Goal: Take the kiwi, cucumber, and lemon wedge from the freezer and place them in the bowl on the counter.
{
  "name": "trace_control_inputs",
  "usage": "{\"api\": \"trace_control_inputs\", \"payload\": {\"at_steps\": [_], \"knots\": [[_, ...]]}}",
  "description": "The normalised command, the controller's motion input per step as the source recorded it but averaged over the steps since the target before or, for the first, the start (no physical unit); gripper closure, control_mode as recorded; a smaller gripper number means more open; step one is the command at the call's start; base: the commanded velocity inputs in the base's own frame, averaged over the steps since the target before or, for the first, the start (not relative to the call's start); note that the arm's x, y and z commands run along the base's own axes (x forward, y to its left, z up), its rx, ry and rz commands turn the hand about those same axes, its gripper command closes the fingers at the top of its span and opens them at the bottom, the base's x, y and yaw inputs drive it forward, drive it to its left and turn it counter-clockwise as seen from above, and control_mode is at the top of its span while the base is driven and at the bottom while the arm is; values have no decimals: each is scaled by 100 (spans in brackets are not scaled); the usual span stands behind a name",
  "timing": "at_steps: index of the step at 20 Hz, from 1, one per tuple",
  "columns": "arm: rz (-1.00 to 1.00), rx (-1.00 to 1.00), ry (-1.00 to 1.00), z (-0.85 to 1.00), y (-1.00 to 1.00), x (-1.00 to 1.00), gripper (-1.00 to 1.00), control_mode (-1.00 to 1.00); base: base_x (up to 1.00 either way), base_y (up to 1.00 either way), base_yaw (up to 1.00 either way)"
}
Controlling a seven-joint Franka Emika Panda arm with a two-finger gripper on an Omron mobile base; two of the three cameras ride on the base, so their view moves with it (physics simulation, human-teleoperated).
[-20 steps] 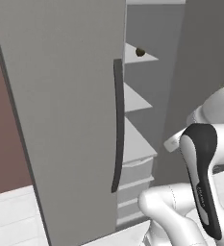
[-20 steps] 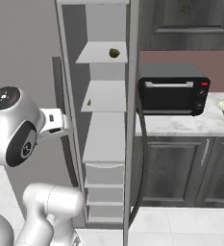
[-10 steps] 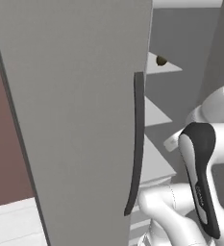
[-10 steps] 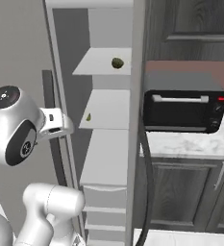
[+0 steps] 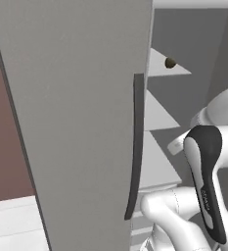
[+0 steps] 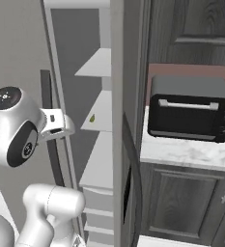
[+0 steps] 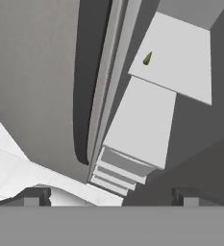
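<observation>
With the freezer [image 5: 86,122] door swung open exposing the kiwi [image 5: 170,62] on its shelf, the end effector [image 7: 108,194] fingers stand apart, empty, ready for approach.

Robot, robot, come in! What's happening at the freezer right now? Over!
Gripper jaws open, holding nothing. Freezer door open; kiwi on an upper shelf, lemon wedge on a lower one. Nothing between jaws and shelves.

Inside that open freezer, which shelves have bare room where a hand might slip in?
The lowest shelf, just above the drawers, looks bare across its whole surface. The shelf above holds only a small yellow-green wedge near its door-side edge; the rest is free. The top shelf carries the kiwi at its front. The freezer door borders one side.
</observation>
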Motion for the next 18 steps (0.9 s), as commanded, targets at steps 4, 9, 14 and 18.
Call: {"api": "trace_control_inputs", "payload": {"at_steps": [4, 9, 14, 18], "knots": [[0, 0, 0, 0, 0, 0, -100, 100, 0, -11, 9], [0, 0, 0, 0, 0, 0, -100, 100, -45, -30, 1], [0, 0, 0, 0, 0, 0, -100, 100, -64, -31, 0], [0, 0, 0, 0, 0, 0, -100, 100, -8, -11, 0]]}}
